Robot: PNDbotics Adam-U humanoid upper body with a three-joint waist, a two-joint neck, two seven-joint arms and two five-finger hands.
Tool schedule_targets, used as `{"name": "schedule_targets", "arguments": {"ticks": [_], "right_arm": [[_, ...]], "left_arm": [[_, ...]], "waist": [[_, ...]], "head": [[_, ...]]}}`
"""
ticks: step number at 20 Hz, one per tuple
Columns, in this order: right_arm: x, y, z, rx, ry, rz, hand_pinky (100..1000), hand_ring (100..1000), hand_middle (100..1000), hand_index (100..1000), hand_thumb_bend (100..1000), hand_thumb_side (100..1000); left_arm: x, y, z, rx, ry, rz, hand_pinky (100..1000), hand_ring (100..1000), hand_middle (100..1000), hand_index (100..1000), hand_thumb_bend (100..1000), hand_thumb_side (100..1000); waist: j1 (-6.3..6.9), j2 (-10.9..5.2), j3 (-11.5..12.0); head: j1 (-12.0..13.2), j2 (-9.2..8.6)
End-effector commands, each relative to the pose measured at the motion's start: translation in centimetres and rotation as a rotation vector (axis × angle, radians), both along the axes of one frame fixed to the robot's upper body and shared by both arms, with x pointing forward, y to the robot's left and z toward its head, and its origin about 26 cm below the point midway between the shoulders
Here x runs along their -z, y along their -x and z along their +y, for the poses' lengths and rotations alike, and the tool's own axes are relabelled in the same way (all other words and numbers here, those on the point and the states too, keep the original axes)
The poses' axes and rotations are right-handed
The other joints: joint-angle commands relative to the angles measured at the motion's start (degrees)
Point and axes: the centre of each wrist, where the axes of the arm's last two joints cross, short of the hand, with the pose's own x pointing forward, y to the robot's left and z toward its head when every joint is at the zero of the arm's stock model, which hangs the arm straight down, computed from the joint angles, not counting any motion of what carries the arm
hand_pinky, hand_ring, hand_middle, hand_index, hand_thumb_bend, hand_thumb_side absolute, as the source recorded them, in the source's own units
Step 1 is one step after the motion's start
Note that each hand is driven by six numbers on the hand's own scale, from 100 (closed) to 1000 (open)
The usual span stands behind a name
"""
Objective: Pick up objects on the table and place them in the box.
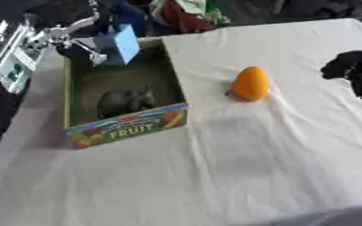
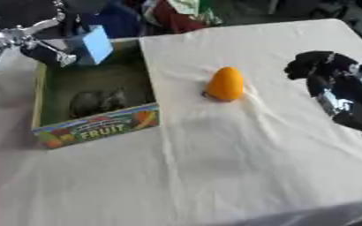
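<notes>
An orange, egg-shaped fruit [image 1: 250, 83] lies on the white cloth to the right of the box. The cardboard box [image 1: 127, 126], with FRUIT printed on its front, stands at the left, and a dark grey object [image 1: 125, 101] lies inside it. My left hand [image 1: 60, 37] comes in from the upper left and pinches a blue carton [image 1: 122, 44] above the box's far end. My right hand [image 2: 323, 70] hovers at the right edge, well right of the orange fruit, its fingers loosely bent and holding nothing.
The white tablecloth [image 1: 238, 176] is wrinkled and spreads across the front and right. Dark clutter and coloured fabric [image 1: 188, 15] lie beyond the table's far edge. My right forearm [image 2: 354, 110] runs down the right side.
</notes>
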Motion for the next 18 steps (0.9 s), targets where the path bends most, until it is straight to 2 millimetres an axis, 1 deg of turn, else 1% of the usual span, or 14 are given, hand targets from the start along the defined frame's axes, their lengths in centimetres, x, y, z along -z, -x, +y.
{"name": "schedule_targets", "arguments": {"ticks": [1,2,4,5,6,7,9,11,13,14,17,18], "right_arm": [[-0.8,0.0,-0.3,-0.001,0.012,-0.019,771,778,717,826,100,453],[-0.8,0.0,-0.3,-0.002,0.013,-0.021,771,778,717,826,100,453],[-1.0,0.0,-0.3,-0.003,0.018,-0.025,772,779,718,827,100,457],[-1.0,0.0,-0.4,-0.003,0.021,-0.027,772,780,718,827,100,458],[-1.2,-0.1,-0.5,-0.002,0.026,-0.031,772,780,719,827,100,459],[-1.3,-0.1,-0.6,0.0,0.032,-0.036,772,780,720,827,100,460],[-1.9,-0.2,-1.0,0.005,0.052,-0.051,773,782,722,828,100,436],[-2.6,-0.4,-1.5,0.013,0.078,-0.071,772,782,723,829,100,388],[-3.6,-0.7,-2.1,0.022,0.113,-0.096,772,782,725,828,100,344],[-4.1,-0.9,-2.4,0.024,0.133,-0.107,771,782,726,828,100,321],[-5.4,-1.7,-3.0,0.018,0.2,-0.134,771,783,730,828,100,250],[-6.0,-2.0,-3.2,0.015,0.231,-0.147,771,784,732,827,100,196]], "left_arm": [[-0.2,-0.1,0.2,0.005,-0.026,0.004,593,538,574,703,311,252],[0.0,-0.1,0.2,0.007,-0.028,0.011,609,563,604,730,336,268],[0.3,0.0,0.4,0.01,-0.016,0.016,649,616,665,773,515,466],[0.4,0.1,0.5,0.011,-0.001,0.015,670,643,694,784,638,580],[0.4,0.3,0.7,0.013,0.021,0.009,677,651,700,787,677,613],[0.3,0.5,0.9,0.014,0.047,0.002,698,675,711,793,777,710],[-0.1,1.1,1.5,0.019,0.11,-0.02,726,705,724,799,837,770],[-0.7,1.9,2.0,0.03,0.178,-0.05,729,703,719,798,851,801],[-1.6,3.2,2.5,0.05,0.262,-0.103,713,669,687,786,835,792],[-1.9,3.9,2.7,0.059,0.313,-0.133,699,645,657,770,784,790],[-2.4,6.0,3.2,0.082,0.492,-0.188,674,601,600,737,692,762],[-2.3,6.7,3.3,0.091,0.558,-0.195,664,583,580,724,575,789]], "waist": [[-0.18,-0.83,0.1],[-0.18,-0.8,0.2],[-0.2,-0.74,0.4],[-0.22,-0.71,0.5],[-0.25,-0.69,0.6],[-0.28,-0.67,0.8],[-0.35,-0.69,1.1],[-0.41,-0.73,1.5],[-0.56,-0.79,2.0],[-0.66,-0.83,2.2],[-0.89,-0.92,3.0],[-0.98,-0.94,3.4]], "head": [[0.1,-0.25],[0.1,-0.24],[0.1,-0.24],[0.0,-0.24],[-0.1,-0.25],[-0.1,-0.24],[-0.3,-0.18],[-0.6,-0.11],[-0.9,-0.03],[-1.0,0.02],[-1.5,0.08],[-1.7,0.1]]}}
